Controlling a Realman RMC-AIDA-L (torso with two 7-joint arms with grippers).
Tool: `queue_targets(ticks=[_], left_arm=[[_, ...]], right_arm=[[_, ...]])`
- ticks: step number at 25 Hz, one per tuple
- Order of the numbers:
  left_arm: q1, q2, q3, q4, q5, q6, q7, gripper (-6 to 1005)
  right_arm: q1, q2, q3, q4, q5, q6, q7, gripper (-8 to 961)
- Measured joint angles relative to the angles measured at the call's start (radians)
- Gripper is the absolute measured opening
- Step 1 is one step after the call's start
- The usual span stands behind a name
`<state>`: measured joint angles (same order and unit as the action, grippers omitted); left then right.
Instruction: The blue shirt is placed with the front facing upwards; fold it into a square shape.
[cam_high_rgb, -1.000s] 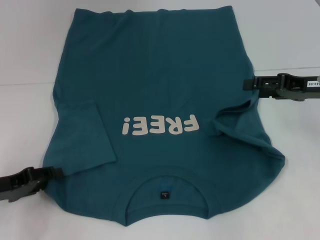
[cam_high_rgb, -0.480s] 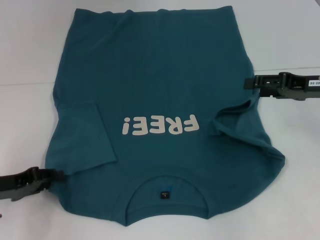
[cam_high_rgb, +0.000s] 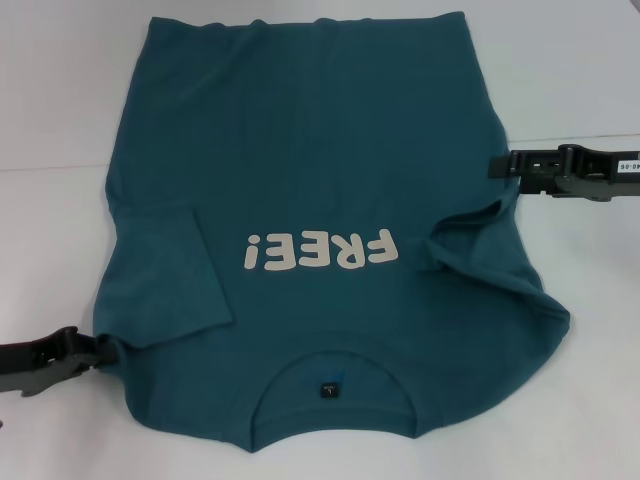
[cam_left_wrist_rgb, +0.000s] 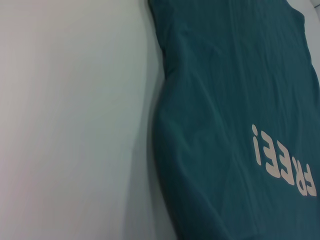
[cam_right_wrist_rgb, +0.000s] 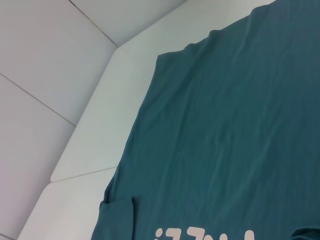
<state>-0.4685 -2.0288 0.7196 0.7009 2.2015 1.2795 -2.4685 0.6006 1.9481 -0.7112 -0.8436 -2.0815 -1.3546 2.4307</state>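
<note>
A plain white table (cam_high_rgb: 580, 60) spans the view, with faint seams.

The left hand (cam_high_rgb: 105, 348) lies low over the tabletop's near left corner, its arm stretched in from the left edge and its dark fingers pointing inward toward the middle. The right hand (cam_high_rgb: 497, 166) reaches in level from the right edge, about midway along it, fingers also pointing inward. Neither hand's finger spacing can be made out.

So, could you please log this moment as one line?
blue shirt flat, front up, sleeves folded in | left gripper at left sleeve edge | right gripper at right side edge | table
</note>
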Motion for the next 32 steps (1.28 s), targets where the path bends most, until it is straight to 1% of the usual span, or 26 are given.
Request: queue_targets(ticks=[1,5,9,12,13,16,19,23,29,32], left_arm=[[0.001,0.003,-0.005,-0.003,-0.002,0.01,-0.001,21],[-0.001,0.015,-0.027,-0.018,-0.008,0.047,-0.001,21],[-0.013,0.03,-0.089,-0.056,-0.013,0.097,0.032,22],[-0.015,0.037,-0.139,-0.075,-0.038,0.144,0.071,22],[-0.015,0.043,-0.151,-0.085,-0.054,0.169,0.088,22],[-0.015,0.048,-0.154,-0.092,-0.064,0.181,0.095,22],[-0.016,0.05,-0.153,-0.095,-0.063,0.176,0.097,23],[-0.016,0.047,-0.149,-0.098,-0.058,0.154,0.097,23],[-0.014,0.043,-0.147,-0.098,-0.057,0.137,0.094,21],[-0.016,0.041,-0.147,-0.098,-0.057,0.134,0.094,21]], right_arm=[[0.0,0.0,0.0,0.0,0.0,0.0,0.0,793],[0.0,-0.001,-0.001,0.0,0.0,0.0,0.0,793],[-0.002,-0.002,-0.001,0.0,0.0,-0.003,-0.001,793],[-0.005,-0.004,-0.001,0.0,0.0,-0.008,-0.001,793],[-0.007,-0.005,-0.001,0.0,-0.002,-0.009,-0.002,793],[-0.012,-0.008,-0.001,0.0,-0.006,-0.009,-0.002,793],[-0.02,-0.015,-0.005,0.0,-0.007,-0.01,-0.003,793],[-0.032,-0.034,-0.009,0.0,-0.055,-0.031,-0.003,792],[-0.048,-0.086,0.006,-0.009,-0.167,-0.136,0.016,792],[-0.056,-0.101,0.014,-0.01,-0.209,-0.167,0.04,792]])
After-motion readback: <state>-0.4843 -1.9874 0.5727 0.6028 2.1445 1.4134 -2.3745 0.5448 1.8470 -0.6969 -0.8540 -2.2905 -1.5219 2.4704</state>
